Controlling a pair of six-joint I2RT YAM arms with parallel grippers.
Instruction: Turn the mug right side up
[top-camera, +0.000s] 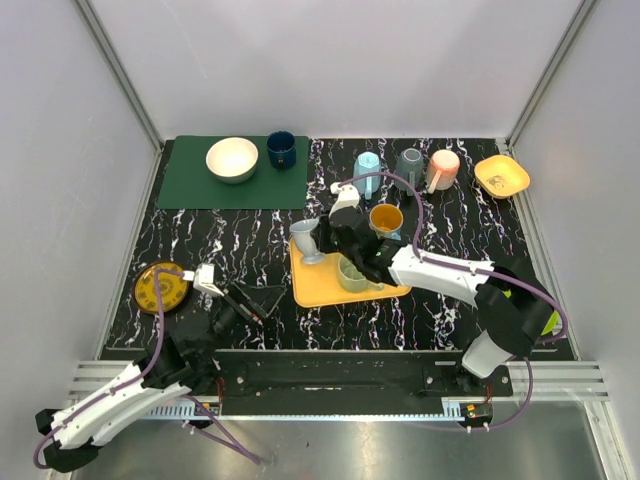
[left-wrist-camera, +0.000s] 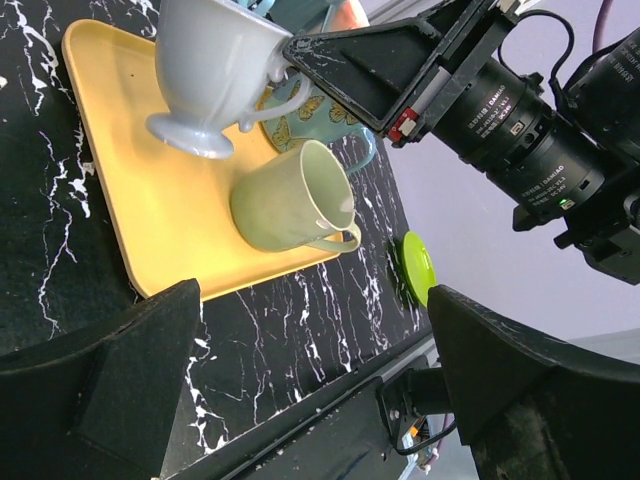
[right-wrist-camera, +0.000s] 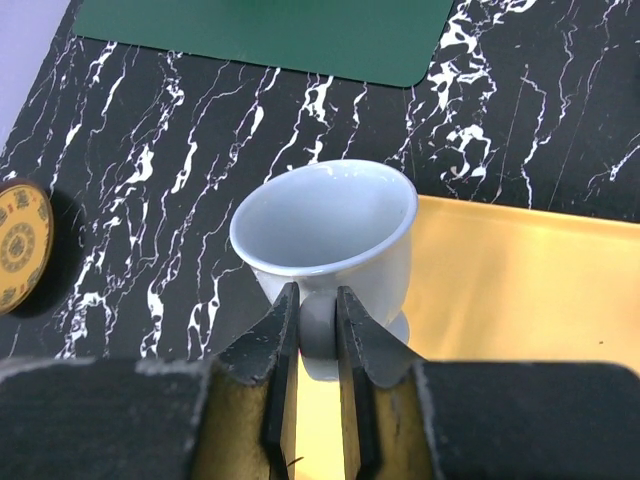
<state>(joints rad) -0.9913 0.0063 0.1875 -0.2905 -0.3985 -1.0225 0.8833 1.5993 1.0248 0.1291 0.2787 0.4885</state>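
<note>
A pale blue-grey footed mug (top-camera: 306, 240) is held tilted above the left end of the yellow tray (top-camera: 318, 288). My right gripper (top-camera: 334, 236) is shut on its handle; in the right wrist view the fingers (right-wrist-camera: 283, 330) pinch the handle below the mug's rim (right-wrist-camera: 325, 215). The left wrist view shows the mug (left-wrist-camera: 215, 70) with its foot in the air above the tray (left-wrist-camera: 150, 200). My left gripper (top-camera: 245, 303) is open and empty over the table, left of the tray; its view shows the tray and mugs beyond its pads (left-wrist-camera: 120, 370).
A green mug (top-camera: 352, 272) stands on the tray beside the held one. An orange mug (top-camera: 386, 218) sits on the tray's back right corner. Light blue, grey and pink mugs and a yellow bowl (top-camera: 502, 175) line the back. A cream bowl (top-camera: 232, 159) and navy mug sit on the green mat. A gold plate (top-camera: 160, 288) lies left.
</note>
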